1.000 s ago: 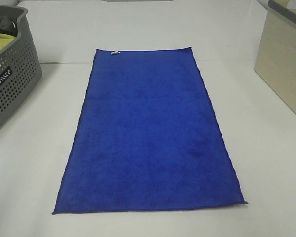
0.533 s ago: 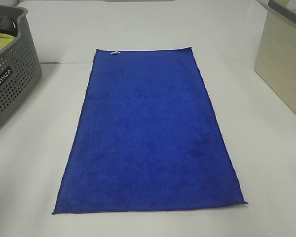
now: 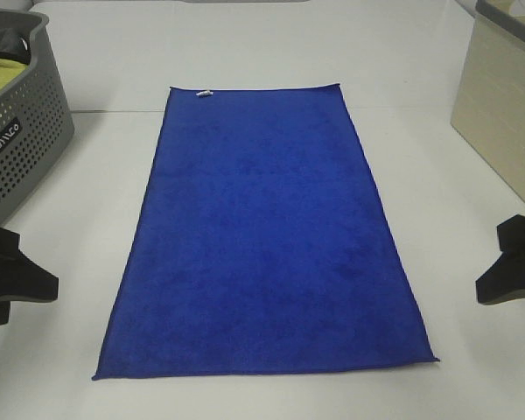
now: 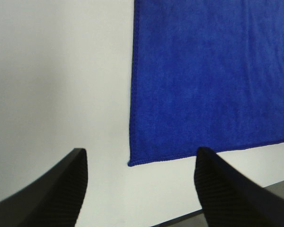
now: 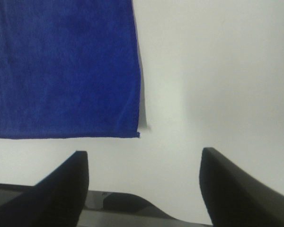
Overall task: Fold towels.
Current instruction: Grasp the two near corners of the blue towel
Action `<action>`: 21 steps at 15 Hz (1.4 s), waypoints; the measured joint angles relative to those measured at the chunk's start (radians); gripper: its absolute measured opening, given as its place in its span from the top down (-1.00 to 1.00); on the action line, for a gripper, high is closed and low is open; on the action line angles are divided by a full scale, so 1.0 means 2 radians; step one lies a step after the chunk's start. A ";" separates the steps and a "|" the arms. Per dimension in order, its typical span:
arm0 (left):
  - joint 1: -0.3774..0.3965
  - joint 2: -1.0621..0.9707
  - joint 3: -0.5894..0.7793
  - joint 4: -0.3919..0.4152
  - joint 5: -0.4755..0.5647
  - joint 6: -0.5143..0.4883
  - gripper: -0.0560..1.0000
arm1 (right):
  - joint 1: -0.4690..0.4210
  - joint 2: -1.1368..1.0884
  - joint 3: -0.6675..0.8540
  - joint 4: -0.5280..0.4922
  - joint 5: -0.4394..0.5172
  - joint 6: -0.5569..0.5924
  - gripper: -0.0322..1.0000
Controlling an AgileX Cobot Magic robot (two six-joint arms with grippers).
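Note:
The royal-blue towel [image 3: 267, 236] lies flat and unfolded in the middle of the white table, its small white tag [image 3: 205, 94] at the far short edge. My left gripper [image 3: 13, 276] has come in at the left edge, apart from the towel's near left corner [image 4: 130, 163]; it [image 4: 139, 182] is open and empty. My right gripper [image 3: 512, 271] is at the right edge, apart from the near right corner [image 5: 137, 135]; it [image 5: 144, 182] is open and empty too.
A grey perforated basket [image 3: 17, 144] with a yellow-green cloth [image 3: 0, 79] inside stands at the far left. A beige box [image 3: 503, 105] stands at the far right. The table's near edge [image 5: 118, 198] lies close below both grippers.
Both grippers have come into the exterior high view, one at each side edge. The towel has not moved.

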 joint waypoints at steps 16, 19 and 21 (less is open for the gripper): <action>-0.073 0.204 -0.024 -0.235 -0.010 0.220 -0.28 | 0.000 0.309 -0.076 0.176 0.012 -0.193 -0.43; -0.082 0.219 -0.038 -0.238 -0.004 0.222 -0.28 | 0.000 0.325 -0.077 0.202 0.014 -0.204 -0.42; -0.085 0.235 -0.055 -0.244 0.007 0.222 -0.28 | 0.008 0.330 -0.078 0.231 0.007 -0.226 -0.39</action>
